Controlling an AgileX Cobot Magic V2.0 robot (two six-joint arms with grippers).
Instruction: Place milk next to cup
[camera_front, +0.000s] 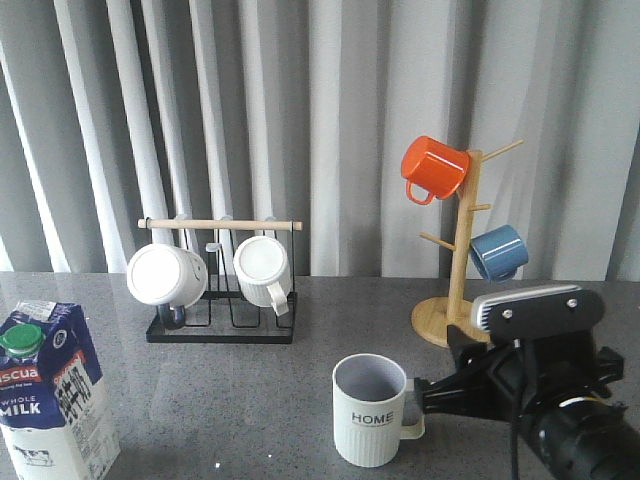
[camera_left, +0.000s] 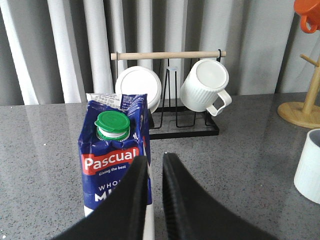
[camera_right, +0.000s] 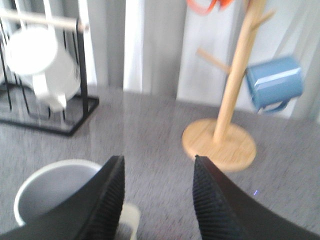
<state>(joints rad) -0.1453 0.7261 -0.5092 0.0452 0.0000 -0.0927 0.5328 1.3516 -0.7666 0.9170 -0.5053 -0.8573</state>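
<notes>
While the grey table (camera_front: 250, 400) fills the lower half of the front view, its contents run left to right as follows.

Milk: the milk (camera_front: 48, 385) stands upright at the lower left corner of the frame, green cap at its top, well apart from the cup.

Left gripper: the left gripper (camera_left: 154, 200) shows only in its wrist view, fingers narrow with a slim gap, empty, just short of the carton.

Rack: a black rack (camera_front: 222, 285) with a wooden bar sits left of centre, two white mugs (camera_front: 262, 270) on it.

Cup: the cup (camera_front: 372, 410) stands upright at lower centre, "HOME" facing the camera, handle to the right.

Mug tree: a wooden mug tree (camera_front: 458, 250) at centre right carries an orange mug (camera_front: 433, 168) and a blue mug (camera_front: 498, 252).

Right gripper: the right gripper (camera_right: 157, 200) at lower right is partly open, holding nothing, beside the cup's handle.
</notes>
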